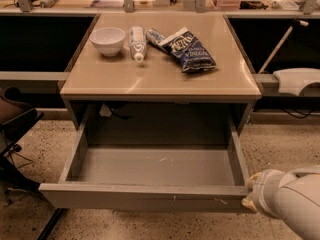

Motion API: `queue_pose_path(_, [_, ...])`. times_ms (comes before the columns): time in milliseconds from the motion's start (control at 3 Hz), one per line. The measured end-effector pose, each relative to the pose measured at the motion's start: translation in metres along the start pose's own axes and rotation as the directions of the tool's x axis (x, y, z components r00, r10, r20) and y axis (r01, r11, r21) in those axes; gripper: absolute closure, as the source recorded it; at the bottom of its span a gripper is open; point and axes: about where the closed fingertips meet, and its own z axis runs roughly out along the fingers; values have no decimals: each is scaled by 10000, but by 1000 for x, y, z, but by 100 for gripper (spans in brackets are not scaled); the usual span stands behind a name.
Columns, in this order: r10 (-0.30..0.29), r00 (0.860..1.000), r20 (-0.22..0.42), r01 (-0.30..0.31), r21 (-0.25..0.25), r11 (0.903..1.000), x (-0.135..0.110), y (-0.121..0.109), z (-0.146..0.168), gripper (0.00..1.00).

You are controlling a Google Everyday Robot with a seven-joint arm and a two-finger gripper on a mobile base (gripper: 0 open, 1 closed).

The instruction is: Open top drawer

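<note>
One top drawer (145, 198) open, gripper (251, 195) at its front-right corner — bag (189, 50) lettering unreadable

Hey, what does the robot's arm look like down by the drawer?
The arm is a smooth, rounded white shell ending in a cream collar. No cables or markings show. Its gripper sits at the front right corner of the drawer.
</note>
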Motion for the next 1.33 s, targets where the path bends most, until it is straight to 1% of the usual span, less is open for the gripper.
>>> queue_pose_path(1000, [-1,10000,0,1,-2,10000,0,0,0,12])
queue_pose_path(1333, [-1,10000,0,1,-2,10000,0,0,0,0])
